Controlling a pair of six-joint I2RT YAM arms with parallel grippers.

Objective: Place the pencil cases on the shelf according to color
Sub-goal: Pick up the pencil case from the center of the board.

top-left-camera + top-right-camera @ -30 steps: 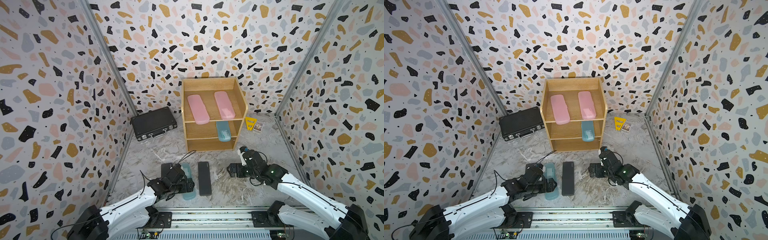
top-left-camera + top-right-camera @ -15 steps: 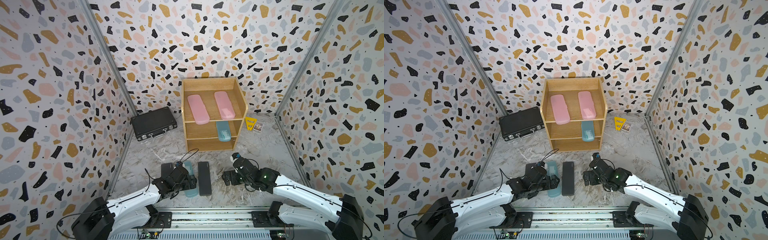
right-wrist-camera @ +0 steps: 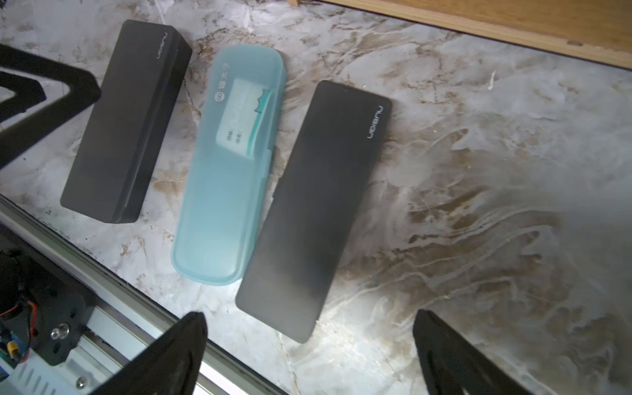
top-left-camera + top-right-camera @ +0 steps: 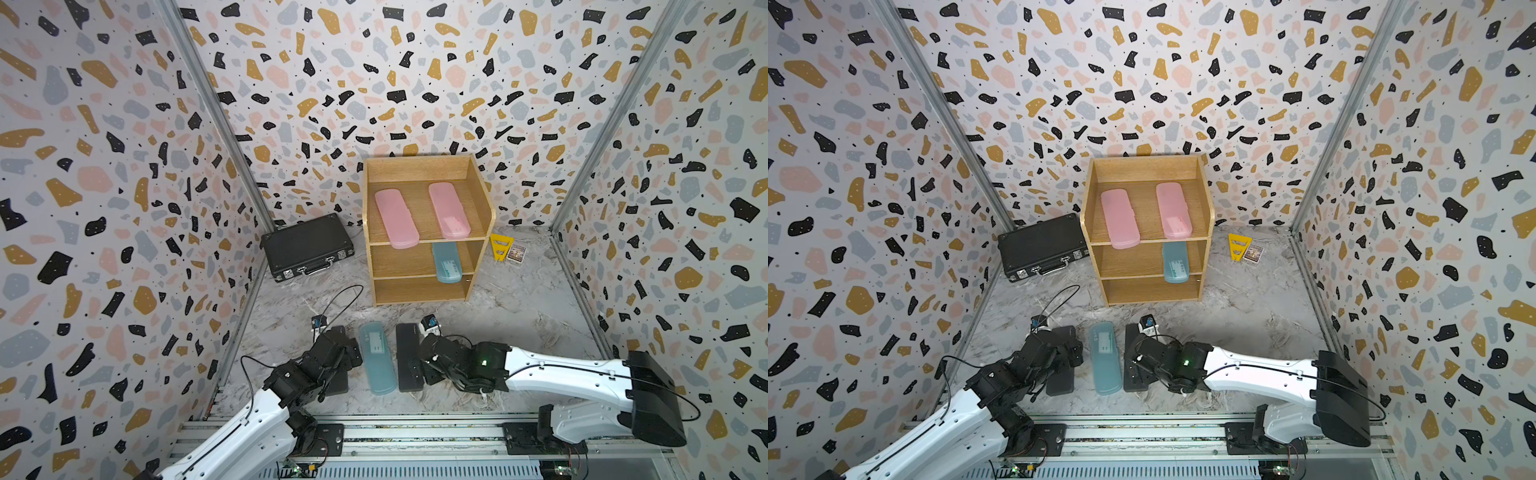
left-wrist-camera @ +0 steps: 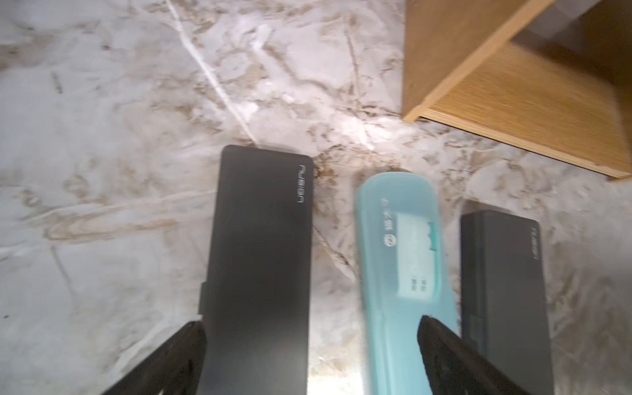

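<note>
1. Shelf [image 4: 415, 168] at the tabletop's back edge: pink cases [image 4: 397, 218] up top, shelved teal case [image 4: 446, 262] on the middle tier.
2. Front edge: loose teal case [image 4: 376, 357] between left black case [image 5: 260, 256] and right black case [image 3: 314, 205].
3. Left gripper [image 5: 309, 323] spread wide over left black case, gripping nothing.
4. Right gripper [image 3: 309, 314] gaping above right black case, empty.

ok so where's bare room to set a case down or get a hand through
Free: the shelf's bottom tier, the middle tier beside its teal case, and the floor between shelf and front row. Crowded: top tier, with two pink cases, and the front row, two black cases flanking a teal one.
</note>
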